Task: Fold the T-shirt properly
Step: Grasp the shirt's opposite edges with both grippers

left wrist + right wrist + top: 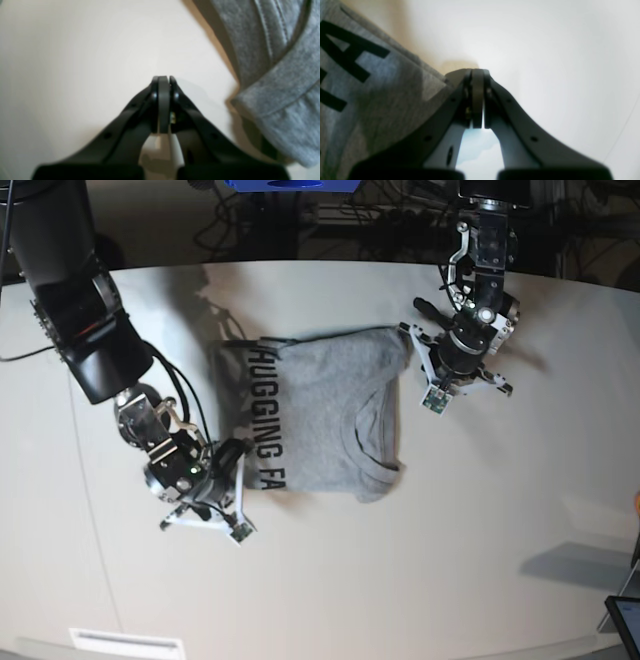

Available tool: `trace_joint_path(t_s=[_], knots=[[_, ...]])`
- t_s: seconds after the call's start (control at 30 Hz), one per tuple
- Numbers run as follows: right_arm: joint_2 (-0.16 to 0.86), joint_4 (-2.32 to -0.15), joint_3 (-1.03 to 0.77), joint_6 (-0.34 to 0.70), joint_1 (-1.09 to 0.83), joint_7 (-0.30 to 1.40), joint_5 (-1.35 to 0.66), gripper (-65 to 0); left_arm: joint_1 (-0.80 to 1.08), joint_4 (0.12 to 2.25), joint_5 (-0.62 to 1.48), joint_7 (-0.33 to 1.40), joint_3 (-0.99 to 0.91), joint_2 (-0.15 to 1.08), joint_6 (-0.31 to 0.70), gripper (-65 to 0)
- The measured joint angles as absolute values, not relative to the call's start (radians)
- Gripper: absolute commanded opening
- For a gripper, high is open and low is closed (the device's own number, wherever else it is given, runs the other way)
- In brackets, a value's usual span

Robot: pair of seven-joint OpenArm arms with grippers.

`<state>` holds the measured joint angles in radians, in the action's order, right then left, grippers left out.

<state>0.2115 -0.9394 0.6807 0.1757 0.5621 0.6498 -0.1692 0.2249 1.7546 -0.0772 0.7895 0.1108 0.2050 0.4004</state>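
The heather-grey T-shirt lies partly folded in the middle of the white table, with black lettering along its left edge. In the left wrist view a stitched hem of the T-shirt fills the right side. My left gripper is shut over bare table, apart from the cloth. In the base view the left gripper sits just right of the shirt. My right gripper is shut, with nothing seen between its jaws. A lettered corner of the T-shirt lies against its left finger. From the base, the right gripper is at the shirt's near-left corner.
A dark flat device sits at the table's near-right corner. A blue object and cables lie behind the far edge. Both arms reach in from the back, one on each side of the shirt.
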Motion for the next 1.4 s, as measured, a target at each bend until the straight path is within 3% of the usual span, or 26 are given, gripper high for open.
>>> trace_joint_path(t_s=[0.23,0.47,0.8,1.4], knots=[[0.215,-0.937,0.681,0.183,0.575,0.677,-0.168,-65.0,0.389,1.932,-0.083,0.899,0.115,0.210,0.417,-64.7],[0.215,-0.937,0.681,0.183,0.576,0.677,-0.168,-65.0,0.476,1.986,-0.096,0.898,0.149,0.208,0.403,-64.7],[0.215,-0.937,0.681,0.183,0.576,0.680,-0.165,-65.0,0.444,1.985,-0.118,0.913,0.364,0.146,0.394,-64.7],[0.218,-0.937,0.681,0.183,0.574,0.674,-0.165,-65.0,0.311,1.945,-0.079,1.003,0.360,0.147,0.424,-64.7]])
